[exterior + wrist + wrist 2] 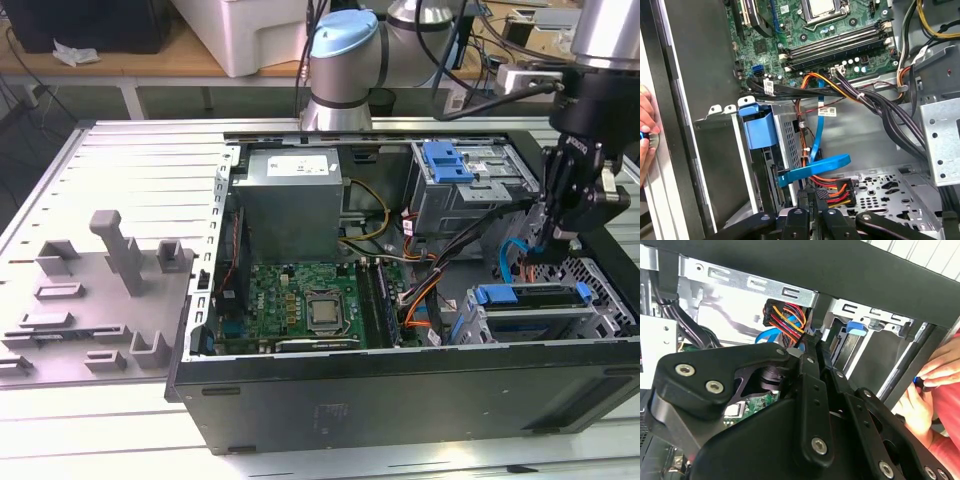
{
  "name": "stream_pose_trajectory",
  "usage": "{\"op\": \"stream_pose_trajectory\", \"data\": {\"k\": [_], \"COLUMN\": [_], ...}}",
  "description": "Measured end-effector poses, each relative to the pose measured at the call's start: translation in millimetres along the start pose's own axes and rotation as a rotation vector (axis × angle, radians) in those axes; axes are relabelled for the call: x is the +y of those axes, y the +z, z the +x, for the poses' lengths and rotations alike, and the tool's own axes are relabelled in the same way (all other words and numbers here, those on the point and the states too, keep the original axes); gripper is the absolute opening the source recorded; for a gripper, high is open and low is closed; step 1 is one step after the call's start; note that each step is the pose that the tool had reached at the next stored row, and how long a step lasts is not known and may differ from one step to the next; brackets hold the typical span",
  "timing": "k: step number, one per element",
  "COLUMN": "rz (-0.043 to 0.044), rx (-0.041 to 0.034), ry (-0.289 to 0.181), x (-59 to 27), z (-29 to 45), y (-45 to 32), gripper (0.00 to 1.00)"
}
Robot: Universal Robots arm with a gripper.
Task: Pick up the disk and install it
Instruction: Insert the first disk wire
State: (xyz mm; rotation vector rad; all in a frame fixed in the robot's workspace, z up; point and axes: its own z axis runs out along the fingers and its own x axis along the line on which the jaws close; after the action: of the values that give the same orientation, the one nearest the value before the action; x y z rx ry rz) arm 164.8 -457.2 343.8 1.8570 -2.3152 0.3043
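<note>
Tool (550, 250) fingers look closed on the blue data cable, just above the lower cage (470, 325). Disk (530, 297) sits in that cage, blue carrier (500, 294) up. Reckon it's dense, rigid, shock-sensitive: grip the carrier edges, not the flat face. Case (400, 390) also holds board (300, 300), PSU (290, 200), cables (420, 290).

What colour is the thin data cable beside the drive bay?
Data cable: blue, clearest in first wrist view.

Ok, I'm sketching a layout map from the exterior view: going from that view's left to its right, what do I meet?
Grey moulded fixture plate → silver power supply box → grey drive cage with a blue bracket on top → gripper.
</note>
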Motion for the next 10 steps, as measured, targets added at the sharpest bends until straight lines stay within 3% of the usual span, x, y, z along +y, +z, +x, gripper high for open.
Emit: {"op": "stream_pose_trajectory", "data": {"k": [4, 5, 6, 8, 9, 10], "rz": [0.0004, 0.0001, -0.0015, -0.0067, -0.0079, -0.0085], "rx": [-0.0206, -0.0291, -0.0455, -0.086, -0.0962, -0.1016], "ry": [-0.003, -0.003, -0.004, -0.004, -0.004, -0.004], "x": [-0.5, -0.6, -0.7, -1.4, -1.7, -1.8], "z": [3.6, 4.9, 6.5, 11.2, 13.4, 14.8], "y": [-4.4, -5.8, -6.4, -5.7, -5.4, -5.2], "gripper": [0.16, 0.16, 0.16, 0.16, 0.16, 0.16]}}
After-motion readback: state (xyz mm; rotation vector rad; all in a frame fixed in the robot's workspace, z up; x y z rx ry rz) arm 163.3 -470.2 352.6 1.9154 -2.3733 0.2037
